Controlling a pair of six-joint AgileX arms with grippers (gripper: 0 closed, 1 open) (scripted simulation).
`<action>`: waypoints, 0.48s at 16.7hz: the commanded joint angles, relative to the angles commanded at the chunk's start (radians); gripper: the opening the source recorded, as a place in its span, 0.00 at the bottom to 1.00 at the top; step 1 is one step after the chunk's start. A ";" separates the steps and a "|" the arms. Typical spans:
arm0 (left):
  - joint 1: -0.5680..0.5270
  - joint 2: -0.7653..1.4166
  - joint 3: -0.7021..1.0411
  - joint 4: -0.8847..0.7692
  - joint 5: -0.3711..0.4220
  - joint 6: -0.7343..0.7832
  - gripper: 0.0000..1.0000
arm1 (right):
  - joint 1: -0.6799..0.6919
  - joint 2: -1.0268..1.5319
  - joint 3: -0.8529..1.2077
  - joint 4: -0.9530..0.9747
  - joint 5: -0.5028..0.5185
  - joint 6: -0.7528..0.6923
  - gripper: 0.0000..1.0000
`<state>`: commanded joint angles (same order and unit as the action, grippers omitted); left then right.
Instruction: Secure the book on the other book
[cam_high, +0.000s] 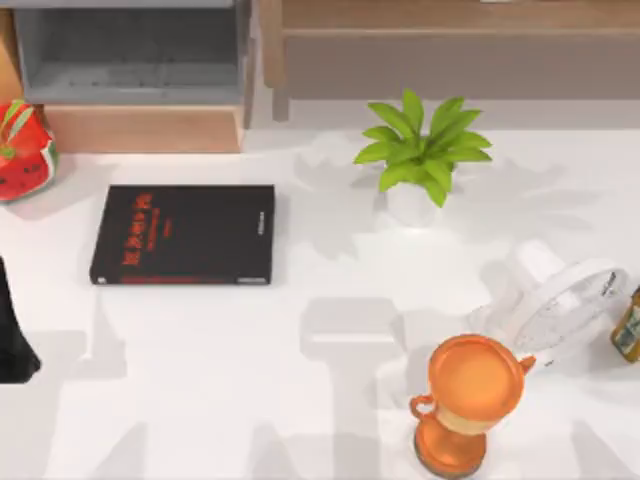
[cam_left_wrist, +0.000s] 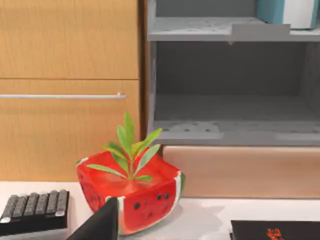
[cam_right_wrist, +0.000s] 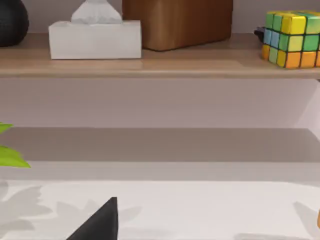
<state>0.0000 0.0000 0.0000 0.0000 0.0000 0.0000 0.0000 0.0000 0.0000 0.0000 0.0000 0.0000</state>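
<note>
The black book lies flat on the white table at its left half; the red lettering on its cover is too small to read. The light blue book stands on the grey shelf unit's upper board — well apart from it. The left arm sits at the table's left edge. Nearby: a watermelon-shaped planter, a keyboard, a leafy potted plant, a glossy orange trophy and a white fan. A wooden ledge holds a tissue box and a colour cube

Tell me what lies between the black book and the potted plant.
Nothing: top view shows bare white table with shadows between the black book and the potted plant.
</note>
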 joint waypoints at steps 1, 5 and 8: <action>0.000 0.000 0.000 0.000 0.000 0.000 1.00 | 0.000 0.000 0.000 0.000 0.000 0.000 1.00; -0.018 0.062 0.058 0.031 -0.006 -0.001 1.00 | 0.000 0.000 0.000 0.000 0.000 0.000 1.00; -0.052 0.221 0.183 0.095 -0.025 -0.004 1.00 | 0.000 0.000 0.000 0.000 0.000 0.000 1.00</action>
<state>-0.0517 0.2211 0.1832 0.0951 -0.0252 -0.0036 0.0000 0.0000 0.0000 0.0000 0.0000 0.0000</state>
